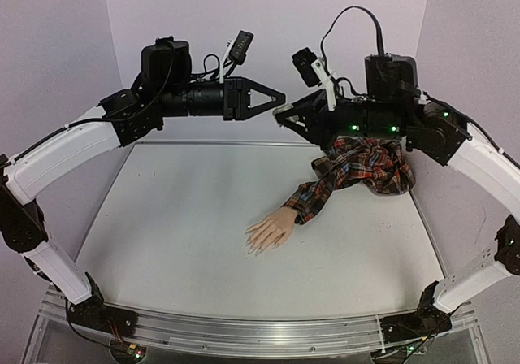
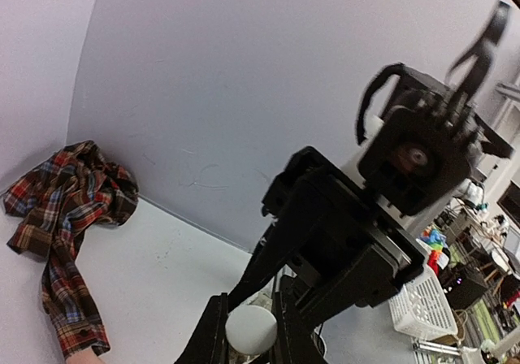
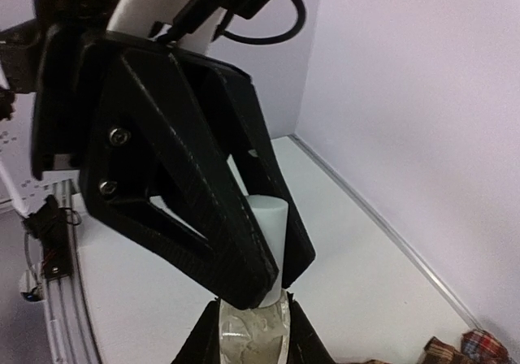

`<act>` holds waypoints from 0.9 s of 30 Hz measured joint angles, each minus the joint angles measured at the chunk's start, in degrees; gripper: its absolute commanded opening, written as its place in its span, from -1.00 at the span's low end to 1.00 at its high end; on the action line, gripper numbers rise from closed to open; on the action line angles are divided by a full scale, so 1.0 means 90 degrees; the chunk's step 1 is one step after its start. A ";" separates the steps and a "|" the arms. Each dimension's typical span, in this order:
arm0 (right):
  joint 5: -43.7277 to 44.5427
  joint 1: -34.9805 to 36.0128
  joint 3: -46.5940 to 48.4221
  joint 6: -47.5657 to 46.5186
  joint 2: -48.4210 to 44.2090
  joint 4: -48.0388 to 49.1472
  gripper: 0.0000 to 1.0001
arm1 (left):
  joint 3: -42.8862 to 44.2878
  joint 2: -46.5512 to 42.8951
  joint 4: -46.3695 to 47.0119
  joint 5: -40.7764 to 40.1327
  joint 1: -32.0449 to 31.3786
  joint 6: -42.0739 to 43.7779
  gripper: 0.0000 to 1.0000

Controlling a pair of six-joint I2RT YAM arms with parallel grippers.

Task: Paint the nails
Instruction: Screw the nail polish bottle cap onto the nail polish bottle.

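Near edge: both arm bases bolted to the rail, arms arching up and inward over the table [image 1: 162,242].

Mid-table: mannequin hand [image 1: 268,232] lies flat, palm down, fingers spread and pointing toward the near-left. The nails [image 1: 255,247] sit at those fingertips, facing up, too small to make out singly. Nothing touches the hand; both claws are well above it and farther back.

Behind the hand: red plaid sleeve [image 1: 357,169] runs from the wrist back and right, ending in a bunched heap near the far right corner, partly under the right arm.

Above the far half of the table: the two claws meet tip to tip, in the air. Right claw [image 1: 278,114] points left, closed on a small clear bottle [image 3: 252,331], which it holds by the body. A white cap [image 3: 266,222] sits on the bottle's top. Left claw [image 1: 280,101] points right, its fingers closed on that cap from both sides; the left wrist view shows the cap's round end pinched between its own fingertips.

Farthest: plain pale wall [image 1: 268,23] behind the table.
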 measured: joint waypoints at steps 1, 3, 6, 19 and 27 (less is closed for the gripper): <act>-0.0396 -0.0072 0.0000 0.0041 -0.0048 -0.0011 -1.00 | -0.0016 -0.0035 0.0062 0.0201 0.0000 0.0053 -1.00; -0.1234 -0.0200 0.0041 0.0180 -0.0102 -0.0005 -1.00 | -0.0034 -0.0116 0.0201 0.0636 -0.0007 0.0150 -0.99; -0.2447 -0.0305 0.0409 0.0526 0.0040 -0.0061 -1.00 | -0.0151 -0.0275 0.0679 0.1296 -0.0004 0.0132 -1.00; -0.6145 -0.0294 0.2198 0.2049 0.1540 0.1193 -1.00 | -0.0215 -0.0558 0.2914 0.2942 -0.0012 -0.0658 -1.00; -0.6781 -0.0251 0.2283 0.2121 0.1728 0.1304 -0.81 | -0.0151 -0.0512 0.2879 0.3303 -0.0095 -0.0794 -1.00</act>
